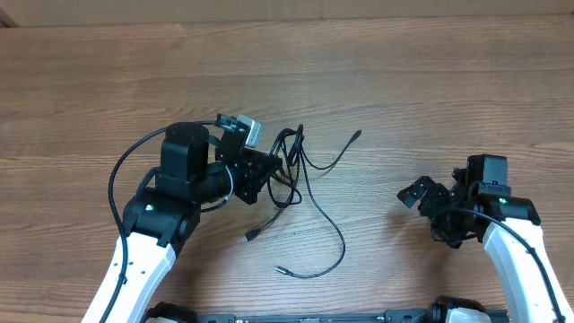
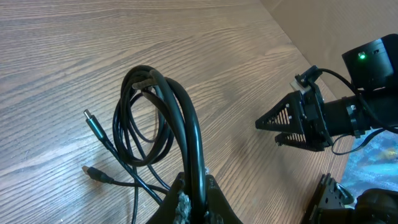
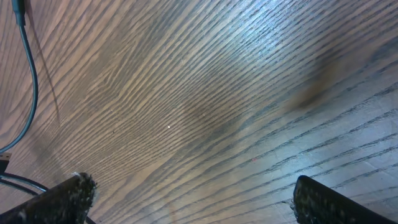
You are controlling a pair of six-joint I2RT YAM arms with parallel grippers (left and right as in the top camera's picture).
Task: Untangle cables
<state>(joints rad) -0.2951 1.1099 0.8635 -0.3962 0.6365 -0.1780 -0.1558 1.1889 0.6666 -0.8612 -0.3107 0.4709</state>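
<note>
The cables [image 1: 300, 175] are thin black cords in a loose tangle at the table's middle, with strands trailing toward the front and plug ends lying apart. My left gripper [image 1: 269, 170] is shut on a looped bundle of the cables [image 2: 180, 118], pinched between its fingers [image 2: 194, 196]. Small plug ends [image 2: 93, 124] lie on the wood beside the loops. My right gripper [image 1: 417, 196] is open and empty, off to the right of the tangle. In the right wrist view its fingers [image 3: 186, 199] spread wide over bare wood, with one cable strand [image 3: 28, 81] at the left edge.
The wooden table [image 1: 404, 81] stretches around the tangle. A loose strand with a silver-tipped plug [image 1: 282, 268] lies toward the front. The right gripper also shows in the left wrist view [image 2: 298, 118]. Thick black arm wires run along both arms.
</note>
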